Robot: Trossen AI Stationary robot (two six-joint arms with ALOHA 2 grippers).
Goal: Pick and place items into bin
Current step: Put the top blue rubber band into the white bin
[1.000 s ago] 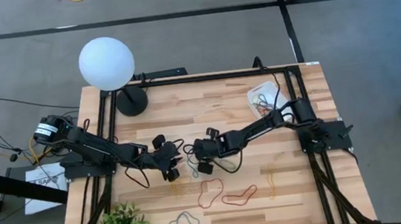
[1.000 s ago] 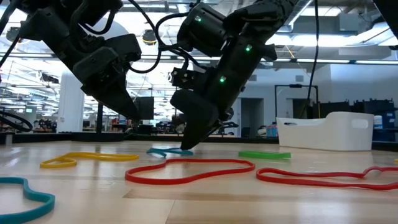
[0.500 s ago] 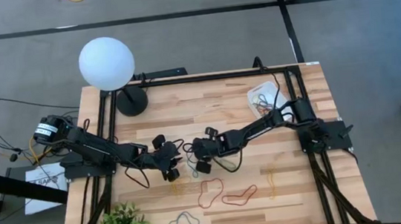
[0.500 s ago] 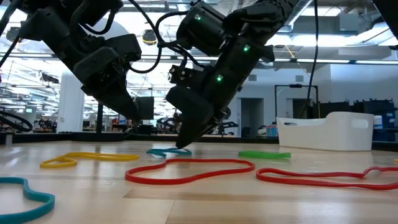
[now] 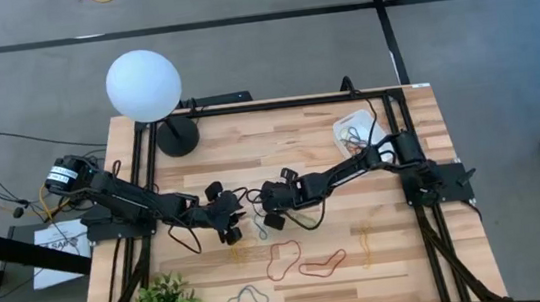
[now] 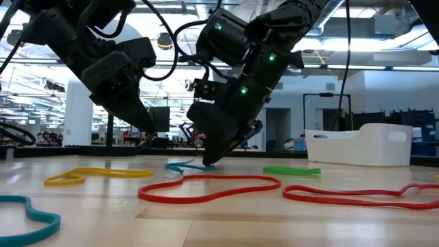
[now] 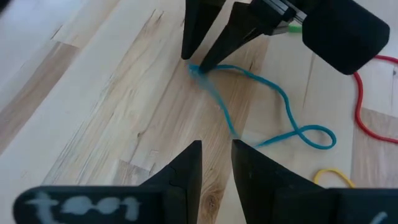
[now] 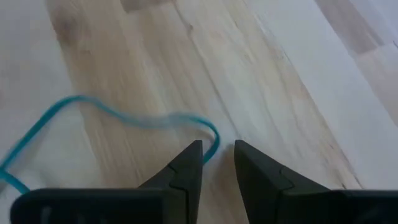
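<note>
Wooden table (image 5: 279, 140): right gripper (image 8: 217, 154), fingers slightly parted, straddles blue band (image 8: 93, 112) end; left gripper (image 7: 216, 155) at its 9 o'clock, narrowly open, empty

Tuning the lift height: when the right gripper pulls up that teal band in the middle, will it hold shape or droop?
Likely droops: the teal band lies in loose wavy curves, flat on the table. Probably very light, being so thin. It may slip: the right gripper has only one end at its fingertips.

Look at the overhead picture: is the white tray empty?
No. The white tray at the table's far right corner already holds a few thin coloured rubber bands lying on its floor.
</note>
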